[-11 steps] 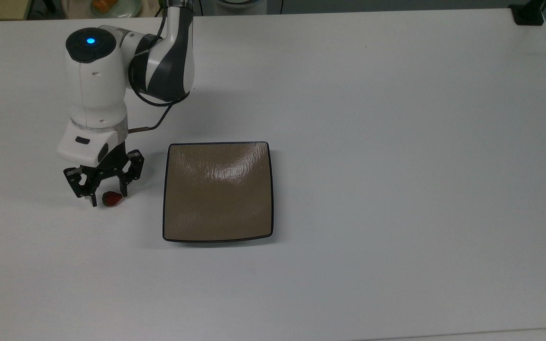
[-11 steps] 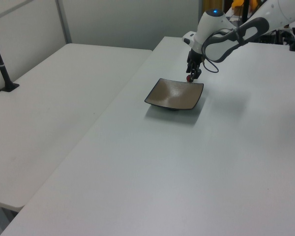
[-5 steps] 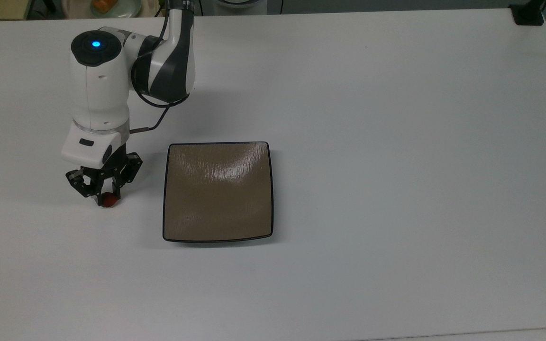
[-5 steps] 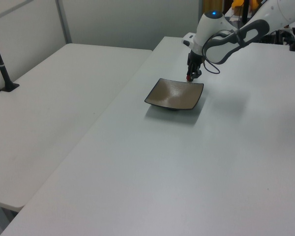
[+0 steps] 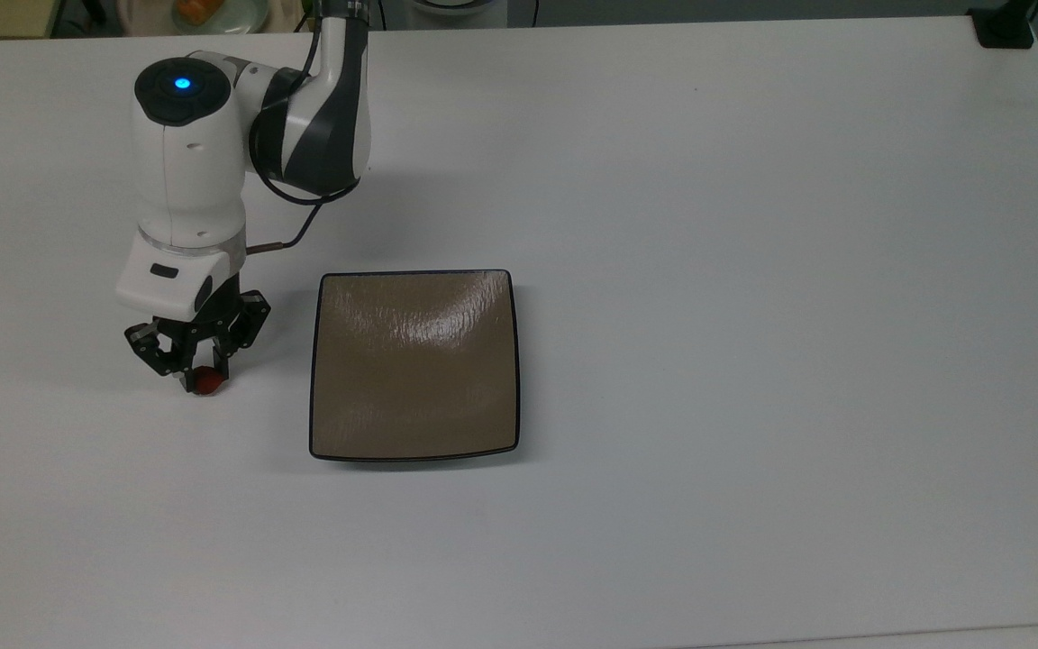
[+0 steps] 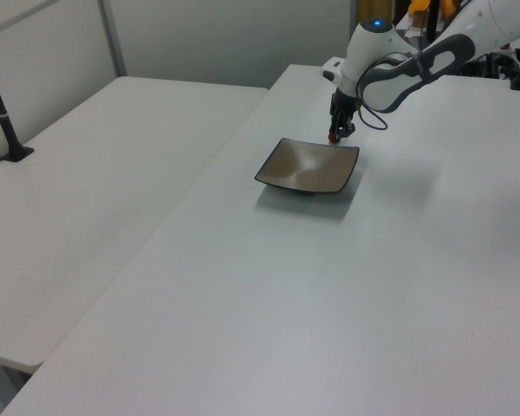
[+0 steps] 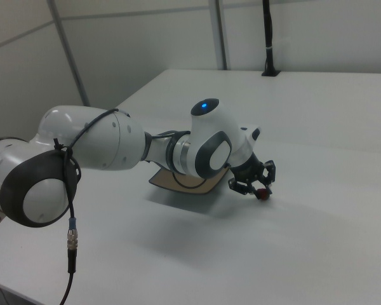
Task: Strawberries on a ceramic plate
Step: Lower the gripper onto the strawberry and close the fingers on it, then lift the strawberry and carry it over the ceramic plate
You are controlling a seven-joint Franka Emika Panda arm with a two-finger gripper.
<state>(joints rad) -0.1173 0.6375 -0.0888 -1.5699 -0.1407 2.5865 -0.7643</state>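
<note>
Strawberry (image 5: 205, 382) sits on the table at the ceramic plate's (image 5: 414, 365) nine o'clock in the top view. The gripper (image 5: 199, 379), spread a second ago, has pinched onto it; lifting comes next.

Strawberry (image 5: 204, 382): 1. Ceramic plate (image 5: 415, 364): 1, square, tan-brown. Robot arm (image 5: 190, 153): 1, with 1 pincer (image 5: 195, 370). White surface (image 5: 753, 315): 1 under items, second alongside (image 6: 95, 173).

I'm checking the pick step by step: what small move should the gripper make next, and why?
Probably lift straight up: the gripper looks shut on the strawberry, low at the table beside the plate, whose raised rim it must clear.
</note>
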